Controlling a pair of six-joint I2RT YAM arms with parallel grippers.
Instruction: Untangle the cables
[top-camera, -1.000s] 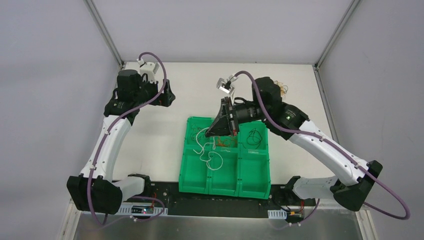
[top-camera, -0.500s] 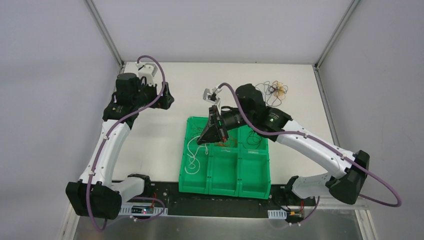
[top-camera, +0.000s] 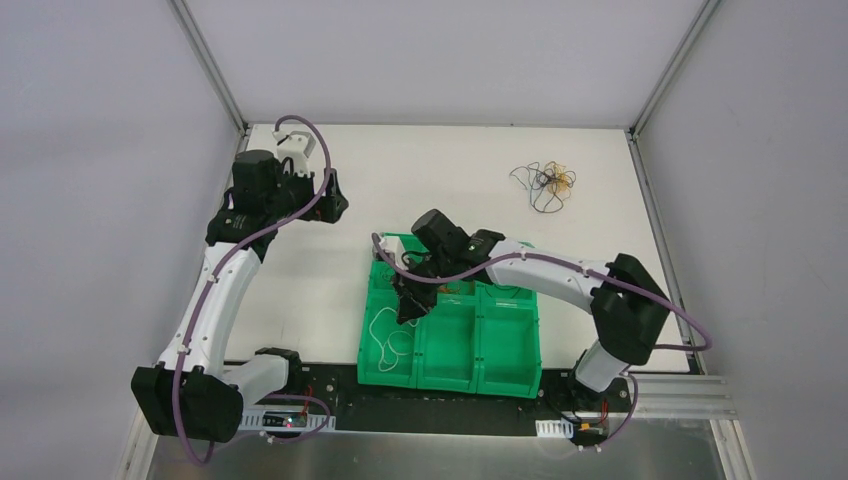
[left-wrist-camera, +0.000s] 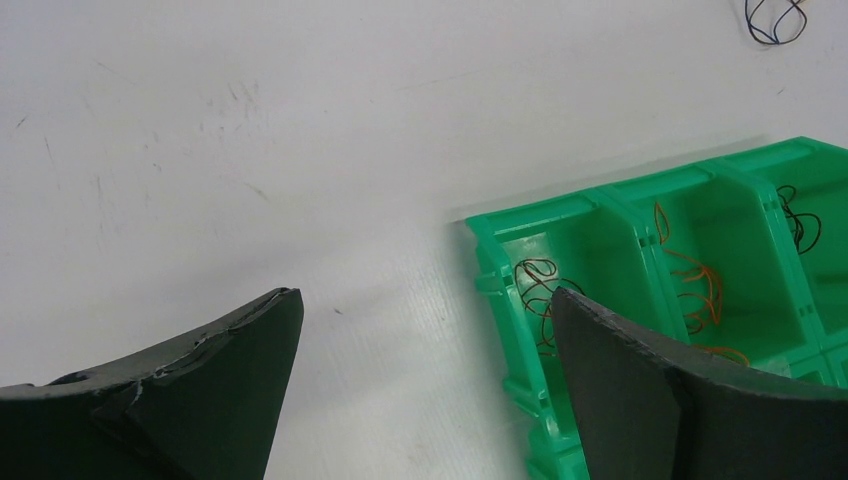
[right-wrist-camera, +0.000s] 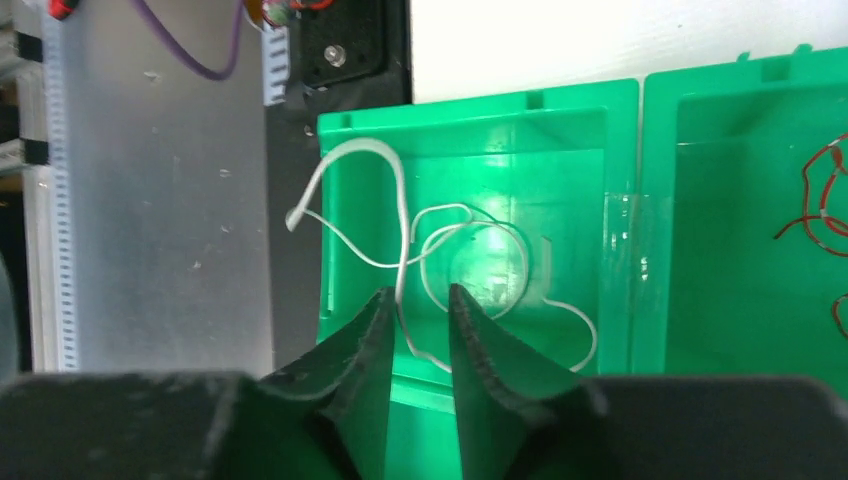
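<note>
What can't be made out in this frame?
1. Right wrist: whether the right gripper pinches the white cable between its fingers; top external hides this under the wrist.
2. Tangle: strands too small top external; cut by the left wrist view's top edge.

Two arms (top-camera: 215, 290), one green tray (top-camera: 505, 350), one cable tangle (top-camera: 545, 182).

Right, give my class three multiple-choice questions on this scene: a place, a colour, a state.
1. The tangled bundle of cables lies: A on the table beyond the green bin; B inside it; C under it.
2. The cable between the right fingers is: A white; B blue; C black.
3. The left fingers are: A shut on a cable; B wide open, empty; C gripping the bin.
A, top view shows it on bare table; A, white in the right wrist view; B, table shows between them.
</note>
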